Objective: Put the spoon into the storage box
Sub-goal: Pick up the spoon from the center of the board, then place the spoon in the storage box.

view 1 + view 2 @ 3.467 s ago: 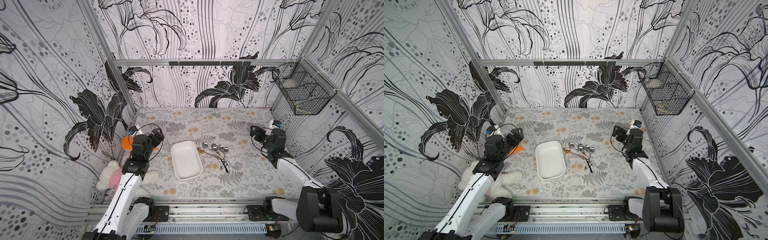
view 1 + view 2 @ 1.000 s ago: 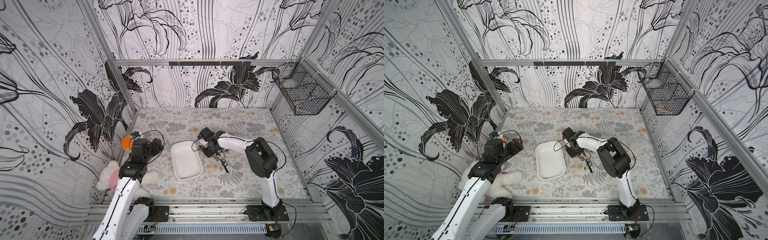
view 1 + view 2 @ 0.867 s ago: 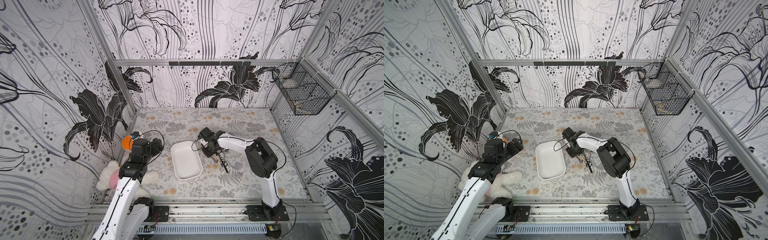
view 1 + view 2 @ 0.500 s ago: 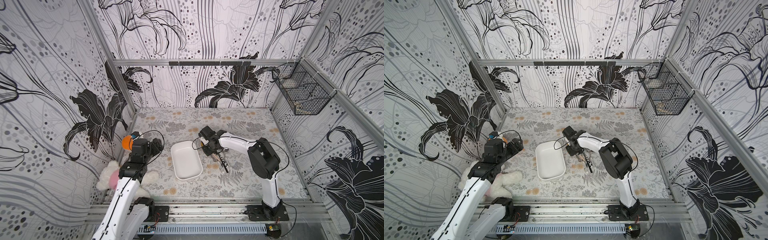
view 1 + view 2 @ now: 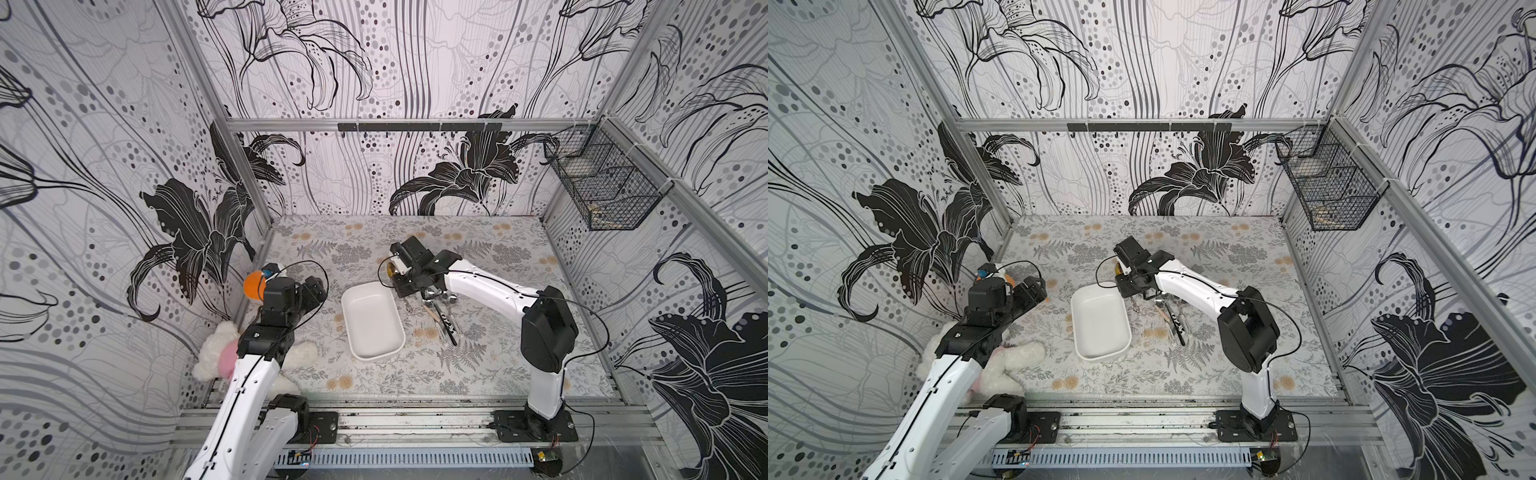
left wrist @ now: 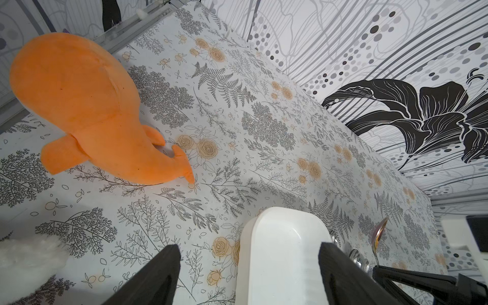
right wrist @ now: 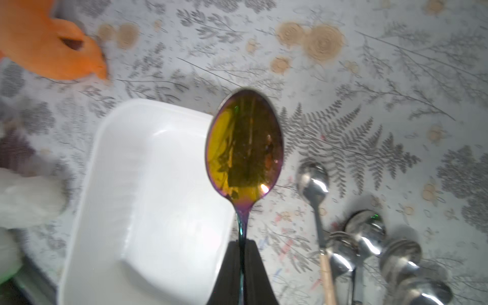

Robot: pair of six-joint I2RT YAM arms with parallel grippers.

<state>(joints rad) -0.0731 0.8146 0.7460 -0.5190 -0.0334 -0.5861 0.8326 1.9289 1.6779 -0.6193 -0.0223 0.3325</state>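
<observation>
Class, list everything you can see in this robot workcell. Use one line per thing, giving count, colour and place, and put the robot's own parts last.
storage box: one, white, mid-table, empty
spoon: one, gold-tinted, held off the table beside the storage box
loose spoons: several, exact count unclear, silver, heaped on the table right of the storage box
orange plush toy: one, orange, table's left edge
white plush toy: one, white with pink, near-left corner by the left arm
wire basket: one, black, hung on the right wall
table: one, grey-and-tan floral cover
left gripper: one, black, open, left of the storage box
right gripper: one, black, shut on the spoon's handle
</observation>
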